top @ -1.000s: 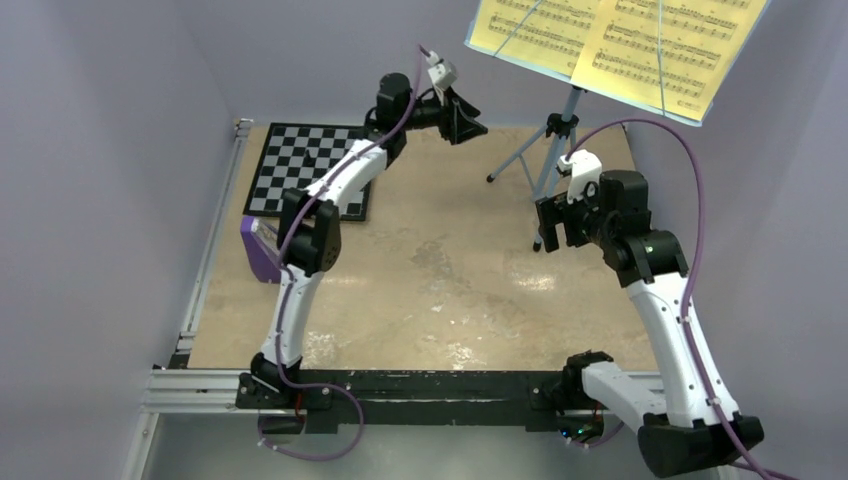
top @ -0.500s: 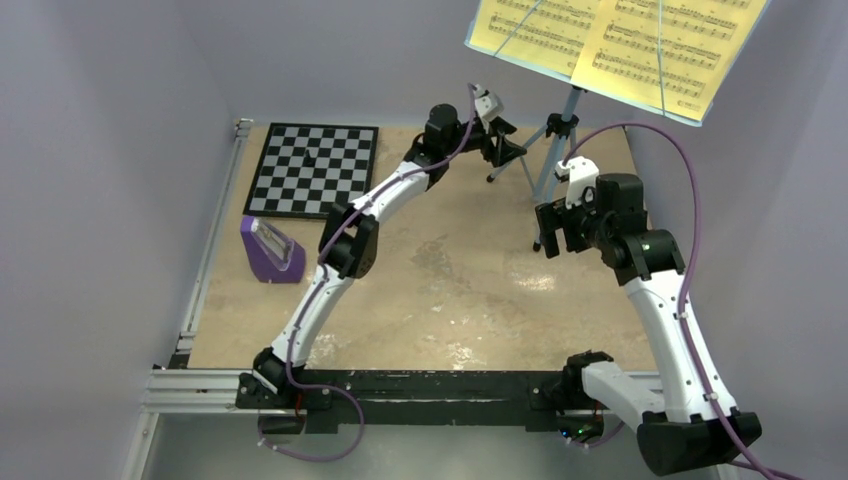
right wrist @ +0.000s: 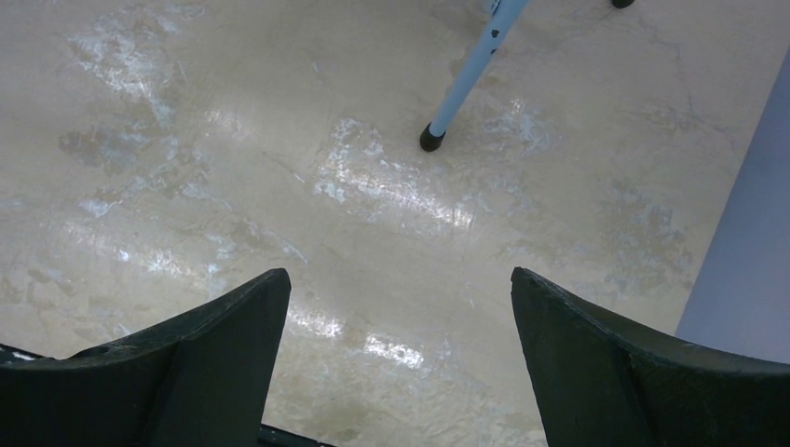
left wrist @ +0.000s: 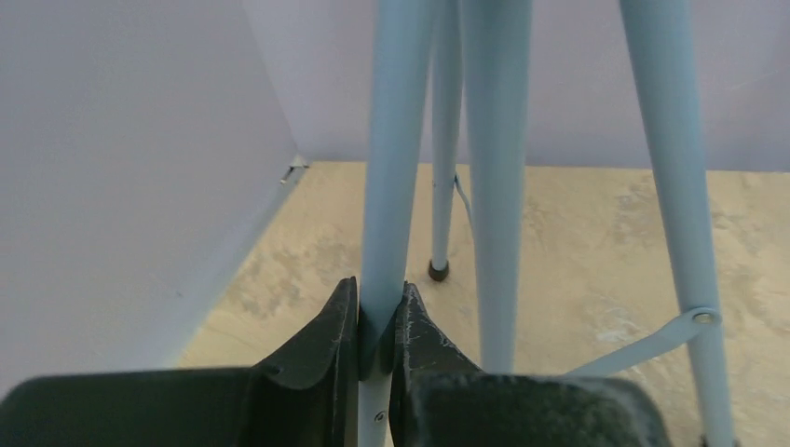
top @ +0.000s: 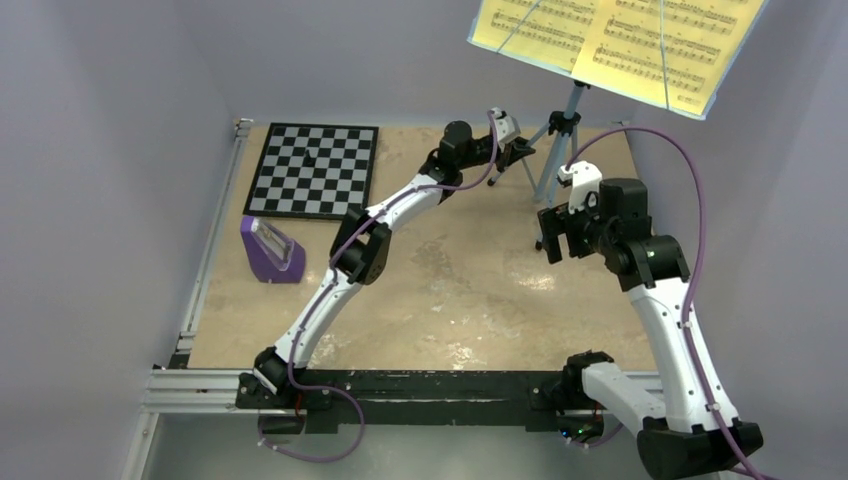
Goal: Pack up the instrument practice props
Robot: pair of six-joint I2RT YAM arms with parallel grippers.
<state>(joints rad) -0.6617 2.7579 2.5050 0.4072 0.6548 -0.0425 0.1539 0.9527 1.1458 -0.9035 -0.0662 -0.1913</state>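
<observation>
Left pincer (left wrist: 374, 315) was clamped tight on one leg of the light blue music stand (left wrist: 396, 140), at the far right of the desk (top: 450, 300). Right pincer (right wrist: 401, 289) hung wide open, holding nothing, above the desk near a stand foot. Yellow sheet music (top: 610, 45) lay on the stand's tray. Purple metronome (top: 268, 250) stood at the left edge, near the checkerboard (top: 312, 168).
</observation>
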